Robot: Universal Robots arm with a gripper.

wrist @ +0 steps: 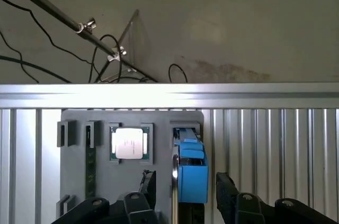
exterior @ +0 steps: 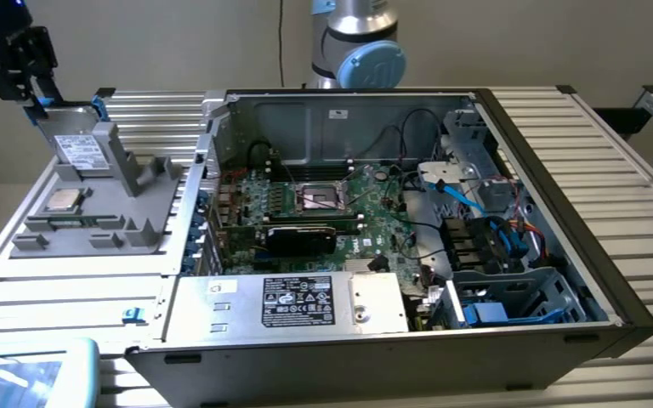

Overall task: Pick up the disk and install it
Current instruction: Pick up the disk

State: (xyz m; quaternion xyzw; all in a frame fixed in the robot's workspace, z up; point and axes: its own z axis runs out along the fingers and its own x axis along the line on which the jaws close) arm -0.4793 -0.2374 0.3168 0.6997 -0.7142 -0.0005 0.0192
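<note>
"Black fingers [wrist: 226,192] closest to the wrist camera. Have they got anything?"

"No. The gripper [wrist: 185,176] stands wide, one finger on each side of the disk [wrist: 190,152], with a gap on both sides and nothing held. The disk stands on edge in a slot of the grey holder [wrist: 77,171], just beside the square chip [wrist: 128,143]."

"How will it handle?"

"Stiff and fairly heavy for its size, I'd judge. The smooth metal faces could slip, and it won't like a knock. Those flat faces look the safest hold, since the blue frame's tabs probably flex."

"And from the exterior view?"

"The holder sits on a ribbed metal table [exterior: 65,289], to the exterior view's left of an open computer case [exterior: 360,348] — the gripper hangs at the disk's top end. A plain pale wall is behind, and the arm's base [exterior: 355,51] rises past the case."
</note>
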